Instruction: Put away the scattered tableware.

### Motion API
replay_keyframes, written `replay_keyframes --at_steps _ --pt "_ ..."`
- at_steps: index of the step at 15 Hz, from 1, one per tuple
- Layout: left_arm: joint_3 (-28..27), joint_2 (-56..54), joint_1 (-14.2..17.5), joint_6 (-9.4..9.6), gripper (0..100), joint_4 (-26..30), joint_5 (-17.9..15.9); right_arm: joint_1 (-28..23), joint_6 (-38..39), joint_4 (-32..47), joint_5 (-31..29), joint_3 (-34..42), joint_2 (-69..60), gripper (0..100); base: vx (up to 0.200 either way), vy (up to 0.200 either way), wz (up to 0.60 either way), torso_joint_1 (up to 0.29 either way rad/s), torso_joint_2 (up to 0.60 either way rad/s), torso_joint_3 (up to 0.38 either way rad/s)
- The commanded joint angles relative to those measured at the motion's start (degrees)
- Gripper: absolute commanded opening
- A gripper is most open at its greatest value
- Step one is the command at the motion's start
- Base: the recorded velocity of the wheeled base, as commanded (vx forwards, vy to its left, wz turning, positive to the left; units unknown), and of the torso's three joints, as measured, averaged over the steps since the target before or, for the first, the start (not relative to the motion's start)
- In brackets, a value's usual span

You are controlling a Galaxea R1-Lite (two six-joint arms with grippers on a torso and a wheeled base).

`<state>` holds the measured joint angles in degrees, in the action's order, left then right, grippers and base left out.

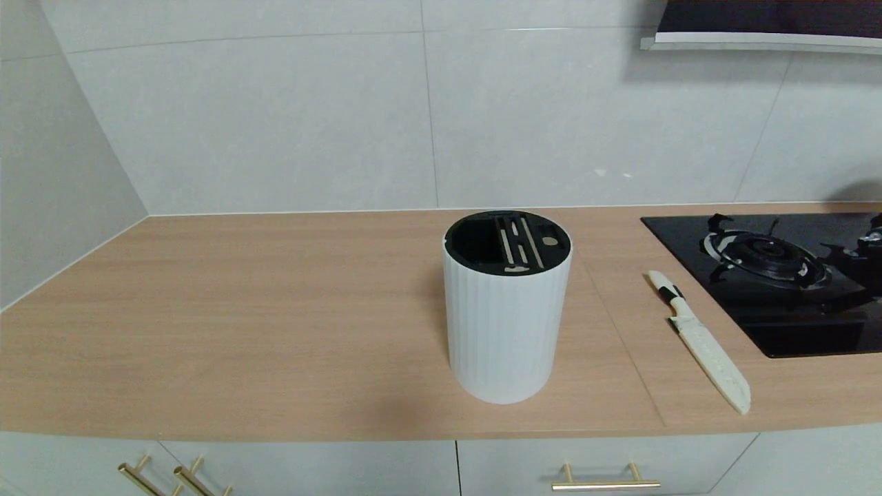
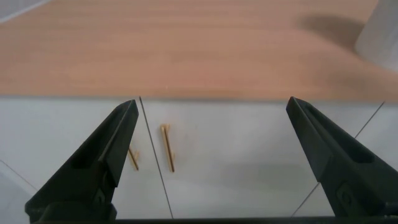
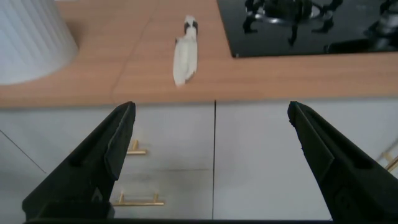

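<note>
One knife point(image 1: 696, 341) is lying unstowed near the holder point(image 1: 506, 331) | you are holding left gripper point(image 2: 211, 102), right gripper point(image 3: 209, 106) spread wide, empty.

The hob point(image 1: 772, 275) runs off the head view's right edge, and the hood point(image 1: 765, 27) is cut by the top corner. The holder's point(image 1: 506, 324) open compartment is too dark to see into. In the left wrist view the holder is only a blurred corner at the edge. Both pairs of fingers point(image 2: 99, 168) are cut off at their bases. The knife point(image 3: 185, 56) is blurred in the right wrist view.
</note>
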<state>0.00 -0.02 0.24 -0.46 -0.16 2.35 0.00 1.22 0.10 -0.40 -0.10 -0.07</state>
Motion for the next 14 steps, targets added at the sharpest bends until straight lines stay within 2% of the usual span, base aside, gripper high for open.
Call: replay_keyframes --at_steps 1,10,14 --pt "0.0 0.02 0.02 -0.06 100 -0.02 0.02 0.0 0.01 -0.01 -0.13 0.01 0.07 100 0.0 0.0 0.0 0.242 -0.52 -0.295" --pt "0.0 0.02 0.02 -0.06 100 -0.02 0.02 0.0 0.01 -0.01 0.05 0.01 0.07 100 0.0 0.0 0.0 0.265 -0.58 -0.311" --pt "0.0 0.02 0.02 -0.06 100 -0.02 0.02 0.0 0.01 -0.01 0.05 0.01 0.07 100 0.0 0.0 0.0 0.206 -0.42 -0.22"
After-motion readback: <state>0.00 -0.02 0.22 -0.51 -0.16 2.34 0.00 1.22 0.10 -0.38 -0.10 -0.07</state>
